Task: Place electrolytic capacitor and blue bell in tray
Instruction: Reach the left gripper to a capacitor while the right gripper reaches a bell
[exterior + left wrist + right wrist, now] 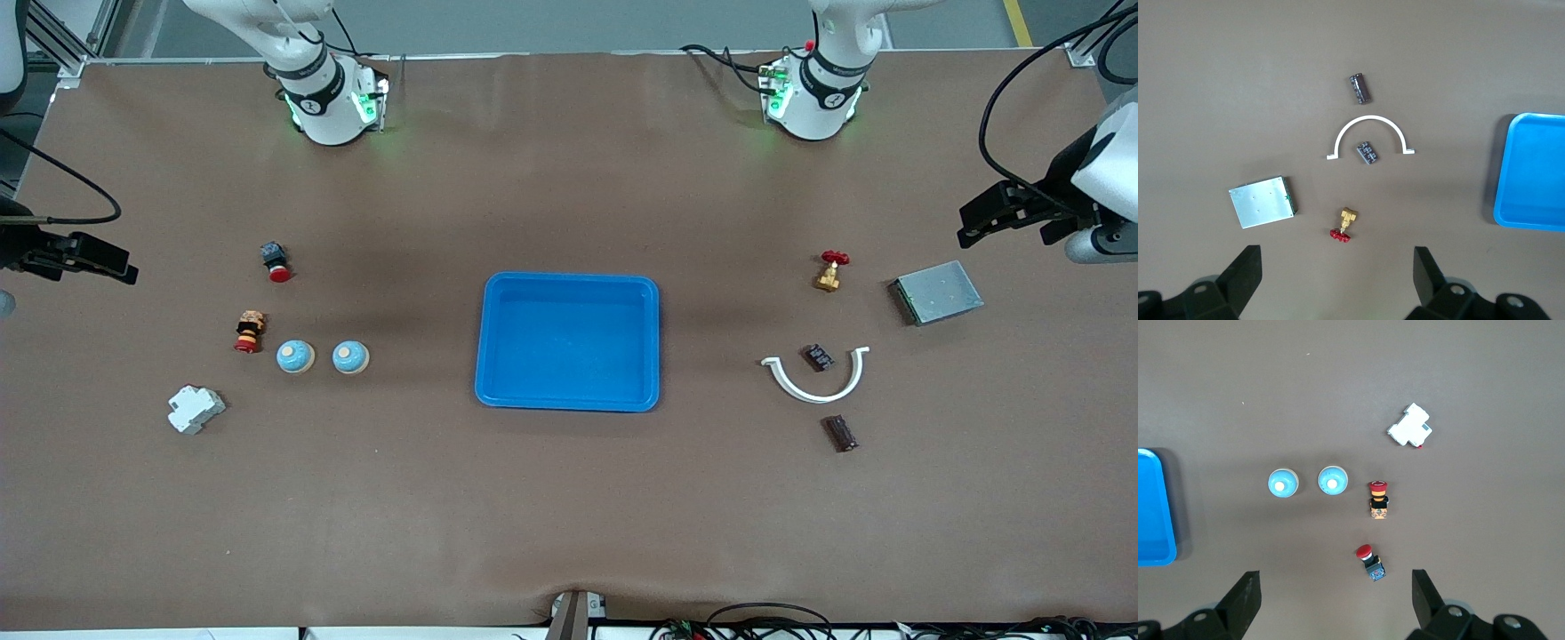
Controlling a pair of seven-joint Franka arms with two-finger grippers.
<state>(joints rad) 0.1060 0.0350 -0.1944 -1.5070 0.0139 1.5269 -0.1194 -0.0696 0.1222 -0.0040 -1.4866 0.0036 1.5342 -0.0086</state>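
Left gripper (1337, 283), fingers spread and empty, I log high over its table end: electrolytic capacitor (1360, 89) ahead past the white clip (1369, 135), long axis pointing away; right gripper (1335, 603) likewise unladen, waiting above the blue bells (1333, 480); tray (569, 277) empty between.

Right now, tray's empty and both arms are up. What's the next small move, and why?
Probably lower the open right gripper over the nearer-to-tray blue dome-shaped bell. It stands untouched toward the right arm's end, and the shallow bright-blue plastic tray holds nothing. The open left gripper waits well short of the dark cylindrical capacitor.
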